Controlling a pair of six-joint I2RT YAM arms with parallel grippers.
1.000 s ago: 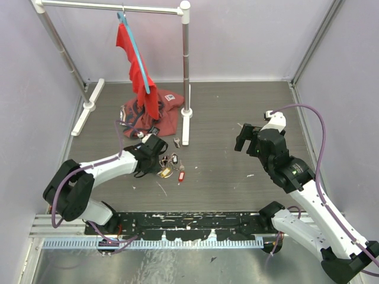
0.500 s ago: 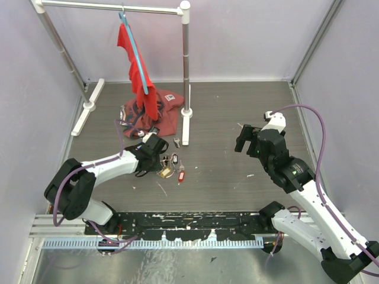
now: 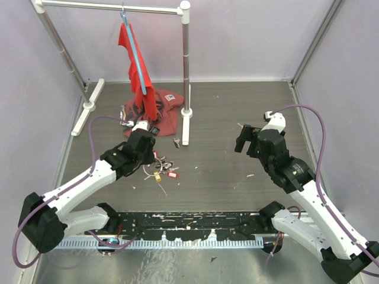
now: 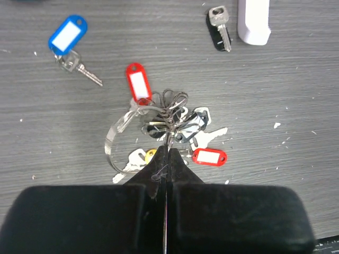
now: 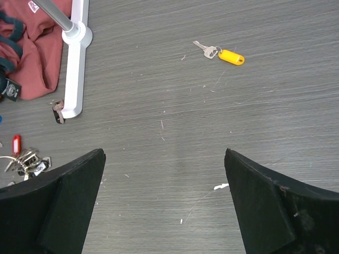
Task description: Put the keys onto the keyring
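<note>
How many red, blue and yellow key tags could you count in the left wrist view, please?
Red key tags: 2
Blue key tag: 1
Yellow key tag, mostly hidden: 1
Total: 4

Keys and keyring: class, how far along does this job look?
Done: several keys are bunched at the keyring; whether threaded is unclear. In hand: nothing; the left hand is shut above that bunch. Left: the blue-tagged key, black-headed key and yellow-tagged key lie loose; the right hand is open, empty.
</note>
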